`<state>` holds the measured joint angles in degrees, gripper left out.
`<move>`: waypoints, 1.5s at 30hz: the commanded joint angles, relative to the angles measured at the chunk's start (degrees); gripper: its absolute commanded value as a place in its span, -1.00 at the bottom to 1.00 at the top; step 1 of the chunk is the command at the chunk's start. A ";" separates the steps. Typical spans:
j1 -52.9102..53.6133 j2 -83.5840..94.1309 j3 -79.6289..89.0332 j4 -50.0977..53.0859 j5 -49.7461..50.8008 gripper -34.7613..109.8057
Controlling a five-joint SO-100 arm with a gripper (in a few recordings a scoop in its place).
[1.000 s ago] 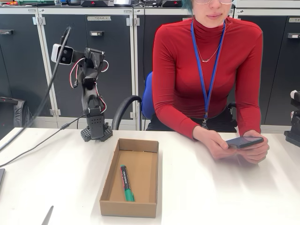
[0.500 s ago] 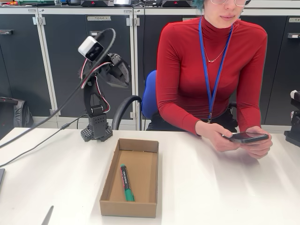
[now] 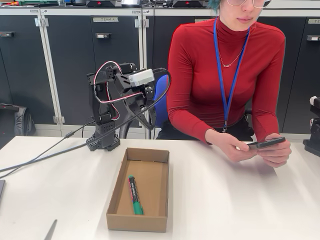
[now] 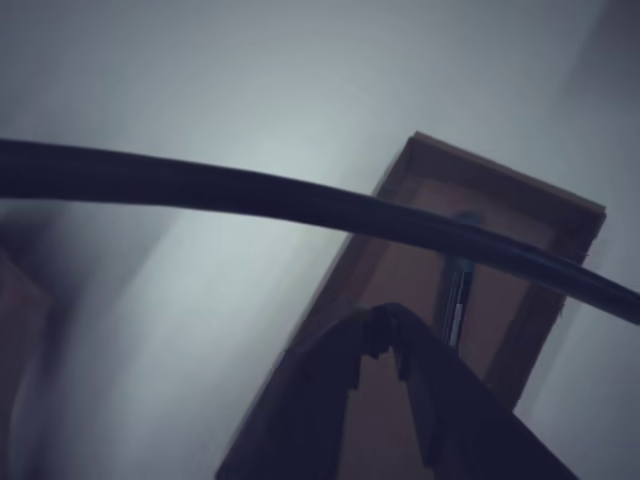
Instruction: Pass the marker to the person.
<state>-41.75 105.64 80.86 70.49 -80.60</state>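
Fixed view shows dark cabinets (image 3: 70,65) across the back and a white counter (image 3: 225,200) below. The person (image 3: 225,75) sits upper right, busy with a phone (image 3: 267,143). Nothing is handed over yet: the marker (image 3: 134,195) lies in the cardboard box (image 3: 160,192), ungrasped. Above it, the tool (image 4: 385,340) looks nearly closed and empty.

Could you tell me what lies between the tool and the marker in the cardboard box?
In the fixed view, the tool hangs above the table; below it come the cardboard box's far wall, then bare box floor up to the marker.
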 commanded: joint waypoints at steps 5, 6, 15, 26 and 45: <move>1.85 -0.18 4.39 8.44 -2.90 -0.59; 2.90 -0.44 5.62 8.44 -3.43 -0.59; 8.88 -5.71 5.98 6.77 -5.36 -0.26; 11.43 -11.25 5.19 2.64 -5.89 -0.16; 16.88 -28.30 2.37 -8.88 -7.56 -0.16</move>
<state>-25.58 77.61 86.40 63.02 -87.80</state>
